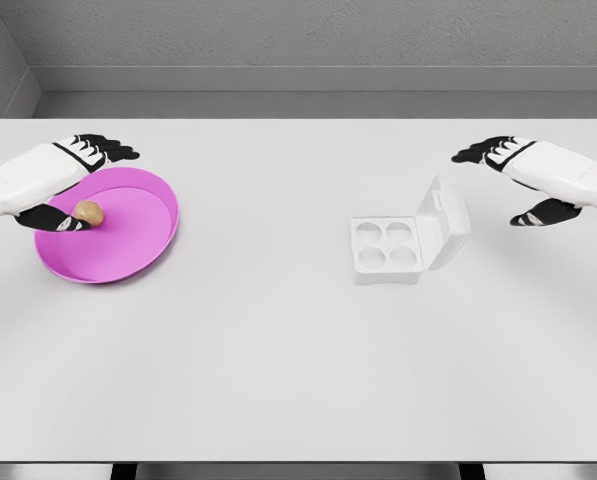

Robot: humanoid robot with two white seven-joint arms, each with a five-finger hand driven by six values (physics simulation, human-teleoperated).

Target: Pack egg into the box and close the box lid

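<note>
**Left hand closing in on the egg in the pink bowl**

The egg (88, 212) is lying inside the pink bowl (138, 245), near its left rim, just under the left hand (70, 185). That hand is hovering over the bowl with its dark thumb touching or nearly touching the egg and the other fingers spread above; it is not clamping anything yet. So the picking step appears to be getting under way. The next move is calling for the fingers to close gently round the egg, then a lift over the bowl's rim and a carry far to the hand's right.

The box (386, 250) is sitting well apart from the bowl, its four cups empty and its lid (444, 222) standing open. Beyond it the right hand (523, 180) is hanging with fingers apart, holding nothing. Nothing is lying on the white table (278, 380) between bowl and box.
</note>
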